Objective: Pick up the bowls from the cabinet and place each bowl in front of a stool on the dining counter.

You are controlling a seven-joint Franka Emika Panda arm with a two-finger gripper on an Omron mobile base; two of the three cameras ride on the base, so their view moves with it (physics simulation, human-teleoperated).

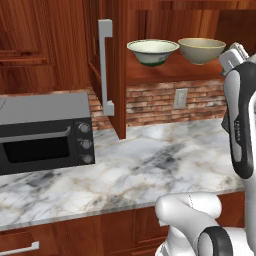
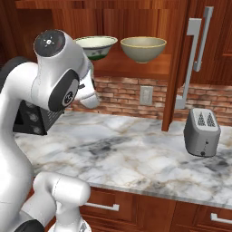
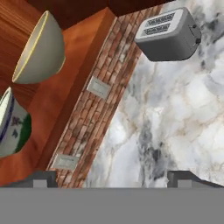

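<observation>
Right now my two-finger gripper hangs with its dark tips spread wide apart, holding nothing, above a grey-veined white marble counter backed by a red brick wall.

Both task bowls sit side by side on the open shelf of the tall dark reddish-brown wooden cabinet, up and ahead of my hand. Through my hand camera, which is rolled sideways, the wide round tan-beige ceramic bowl is farther from my fingertips, and the whitish pale-green ceramic bowl with a dark green foot is nearer, off toward one fingertip. From the base cameras they stand upright, close together but not touching. The cabinet door stands swung open, its long grey bar handle off to one side of my hand.

I judge both bowls to be rigid, glazed and smooth, so slippery under hard pads, fairly weighty for their size, and breakable if knocked or dropped. Their bodies look too wide to span, so the rim wall seems the best hold: one finger inside, one outside, pinching the thin lip.

A boxy grey metal toaster stands on the marble beyond my fingertips. A black-and-grey microwave sits well off to the side. Two pale wall outlets are set in the brick.
</observation>
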